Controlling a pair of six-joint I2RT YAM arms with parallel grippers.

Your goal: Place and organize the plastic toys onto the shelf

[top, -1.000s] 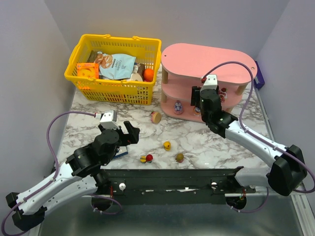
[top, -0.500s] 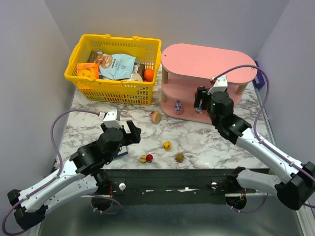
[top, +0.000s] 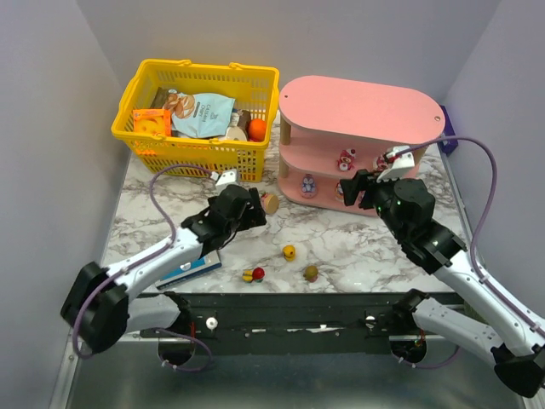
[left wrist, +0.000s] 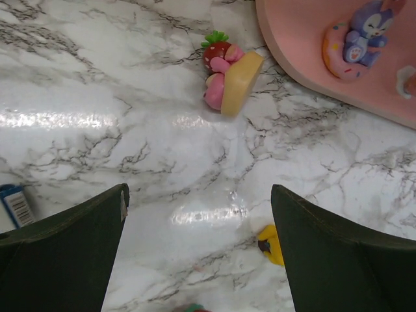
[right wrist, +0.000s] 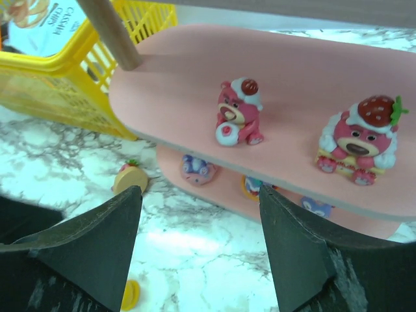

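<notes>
The left gripper (left wrist: 198, 195) was held at its widest and nothing was gripped in it. It was poised over the table (left wrist: 97, 97), with the strawberry cake toy (left wrist: 229, 79) lying on its side just ahead of the open jaws, close to the near left end of the shelf (left wrist: 296, 45). A yellow toy (left wrist: 272, 244) was seen beside the right-hand finger, and a blue box (left wrist: 13, 205) at the left edge of that view.

The right gripper (right wrist: 198, 188) was also spread wide and held nothing. It was pointed at the front edge of the shelf's middle tier, on which two pink bears (right wrist: 238, 114) (right wrist: 357, 144) had been stood upright and well apart. On the bottom tier a purple rabbit toy (left wrist: 363, 29) was placed near the left end, and at least two more small figures were made out further along, partly hidden by the tier above. The top tier was seen bare.

The task was judged to be roughly half done. On the table near its front edge, the yellow toy, a red and yellow toy (top: 252, 274) and a brown toy (top: 312, 273) were left to be picked up, as was the strawberry cake toy. The yellow basket (top: 149, 149) at the far left corner was not part of the job.
</notes>
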